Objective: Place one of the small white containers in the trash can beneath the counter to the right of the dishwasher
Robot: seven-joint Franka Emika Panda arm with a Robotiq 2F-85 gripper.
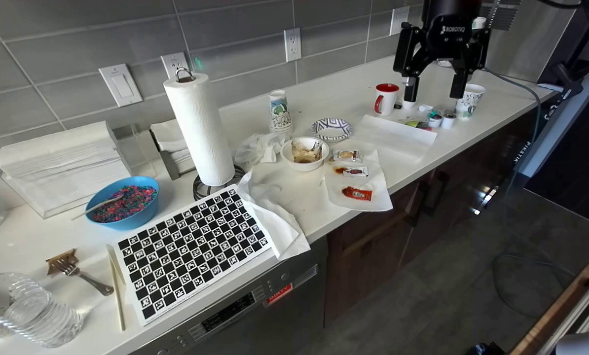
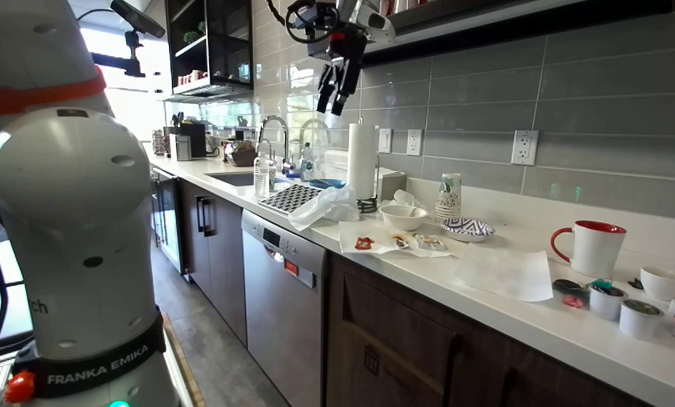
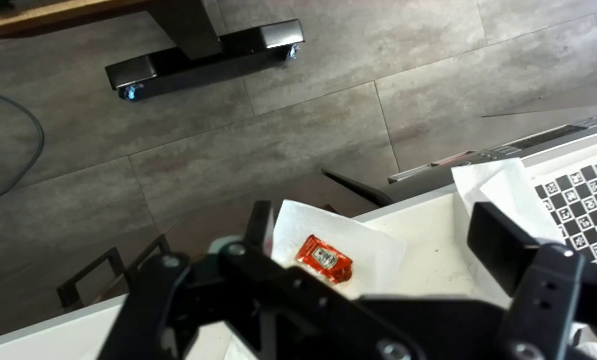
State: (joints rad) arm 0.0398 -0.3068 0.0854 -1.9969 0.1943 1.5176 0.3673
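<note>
Your gripper (image 1: 434, 96) is wide, nothing between the fingers, high above the counter (image 1: 346, 101). Small white containers (image 2: 640, 321) sit toward its front edge; picking likely comes first, so centre over one, descend straight, pinch lightly. Counter smooth, littered; dishwasher (image 2: 284, 328) below, grey floor (image 3: 298, 140) in front.

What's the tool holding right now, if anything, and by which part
Nothing is held: the tool hangs open, its jaws apart with nothing between them.
</note>
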